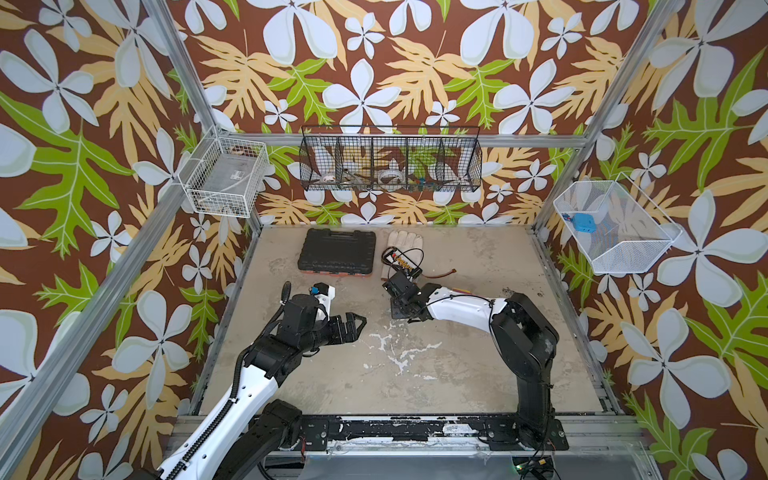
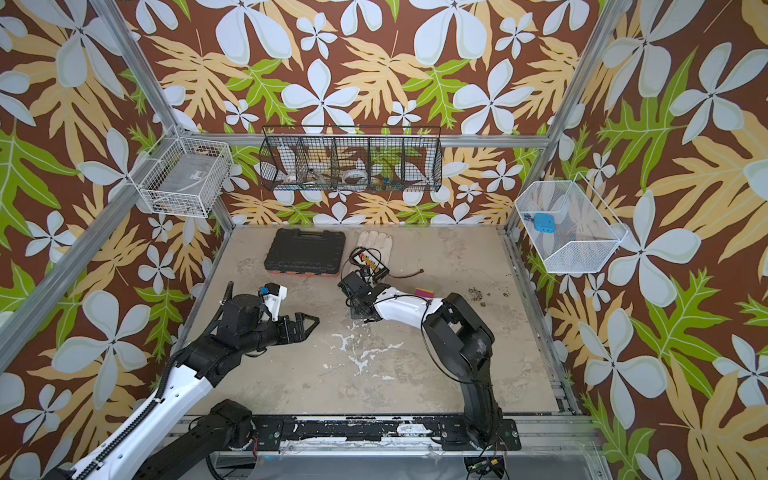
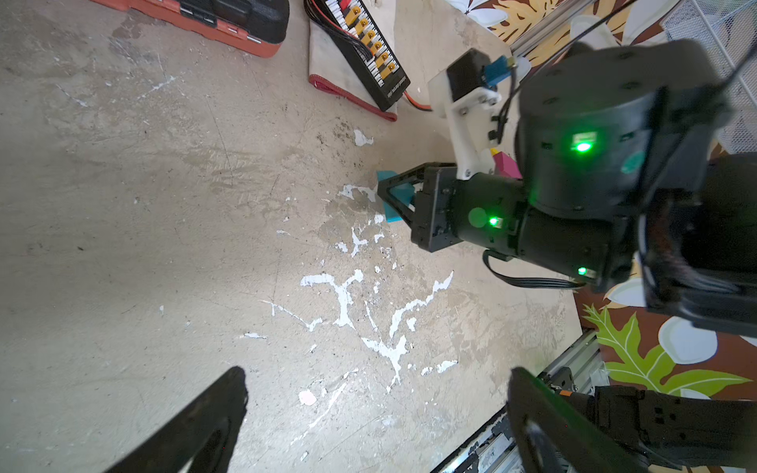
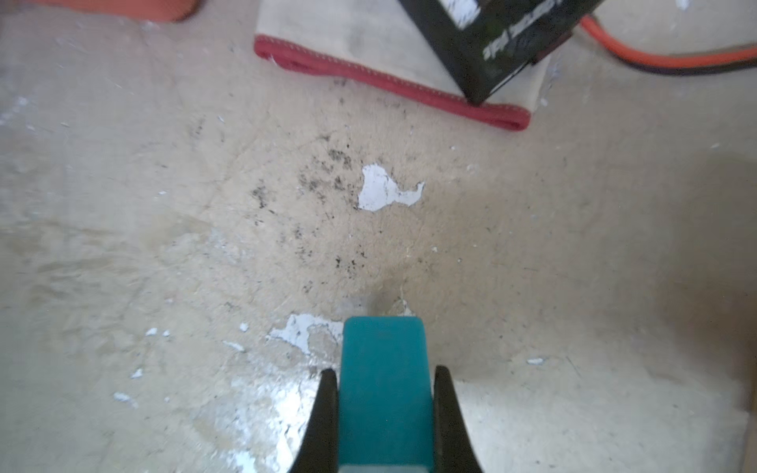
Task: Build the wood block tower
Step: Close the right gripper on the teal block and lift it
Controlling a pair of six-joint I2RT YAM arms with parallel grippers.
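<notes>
The right end effector (image 4: pixel 383 374) is clenched on a teal block (image 4: pixel 383 344), perhaps resting on the counter (image 4: pixel 164 245). The left end effector (image 1: pixel 358 328) hangs wide released.

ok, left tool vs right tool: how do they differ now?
Left tool is wide open and empty; right tool is shut on a teal block. Left tool is over bare table; right tool sits farther back, near the glove. Both have black fingers.
</notes>
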